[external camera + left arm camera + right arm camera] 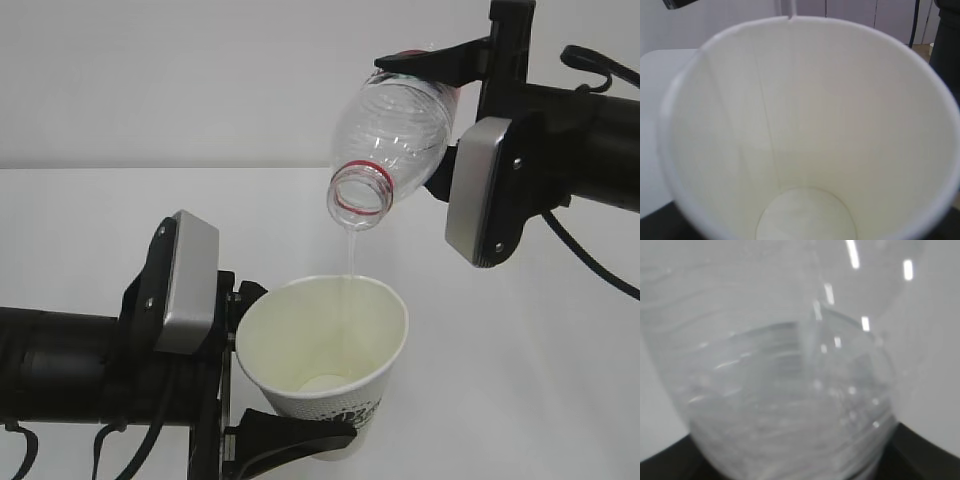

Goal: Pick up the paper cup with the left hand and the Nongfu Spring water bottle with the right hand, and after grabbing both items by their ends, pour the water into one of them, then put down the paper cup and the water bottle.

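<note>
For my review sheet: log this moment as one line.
phase: pouring | left hand: holds paper cup | right hand: tilts water bottle mouth-down | water: thin stream into cup

Open table on the far and right sides; the middle is taken by the two loaded grippers.

The small white tapered paper cup [325,350], clamped at its base by the black left gripper [262,432] with its grey plate housing, blocks the lower centre, and that arm fills the lower left. Above it, the clear ribbed plastic bottle [390,140] with a red neck ring hangs mouth-down in the black right gripper [440,100], whose arm closes off the upper right. A thin stream of clear water [350,255] crosses the gap between bottle mouth and cup rim. The white tabletop [520,380] to the right of the cup lies bare, as does the strip behind the left gripper.
</note>
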You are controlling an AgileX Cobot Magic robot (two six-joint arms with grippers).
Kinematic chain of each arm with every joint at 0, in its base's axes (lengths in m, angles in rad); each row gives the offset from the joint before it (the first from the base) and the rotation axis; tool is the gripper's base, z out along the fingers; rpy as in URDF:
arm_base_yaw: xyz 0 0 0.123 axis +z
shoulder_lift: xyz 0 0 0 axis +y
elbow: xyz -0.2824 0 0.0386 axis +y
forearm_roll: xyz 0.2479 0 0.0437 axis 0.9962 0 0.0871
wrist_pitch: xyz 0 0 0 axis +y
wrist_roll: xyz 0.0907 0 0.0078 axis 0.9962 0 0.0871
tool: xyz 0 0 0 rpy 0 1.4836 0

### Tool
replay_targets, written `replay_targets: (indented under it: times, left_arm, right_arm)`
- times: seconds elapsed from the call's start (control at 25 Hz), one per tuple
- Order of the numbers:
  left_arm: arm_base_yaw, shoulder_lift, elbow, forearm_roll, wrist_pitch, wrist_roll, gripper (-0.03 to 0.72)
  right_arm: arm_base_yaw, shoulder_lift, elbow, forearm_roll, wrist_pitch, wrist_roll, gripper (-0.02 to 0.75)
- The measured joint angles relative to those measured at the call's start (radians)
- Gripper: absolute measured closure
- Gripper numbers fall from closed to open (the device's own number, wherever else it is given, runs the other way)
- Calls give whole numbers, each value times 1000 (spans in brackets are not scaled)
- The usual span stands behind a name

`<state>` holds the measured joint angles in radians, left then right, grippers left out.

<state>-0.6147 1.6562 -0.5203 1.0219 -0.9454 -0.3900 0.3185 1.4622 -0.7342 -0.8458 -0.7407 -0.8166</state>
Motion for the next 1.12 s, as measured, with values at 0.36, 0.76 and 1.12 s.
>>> replay_targets:
  times: [0.36,0.76,1.12]
  left_arm:
    - [0,0,0,0,2,0,118]
    - [0,0,0,0,6,0,118]
    - [0,0,0,0,8,0,118]
  right_arm:
    - [0,0,0,0,0,-3,256]
    - [0,0,0,0,0,-5,256]
    - [0,0,0,0,0,-8,256]
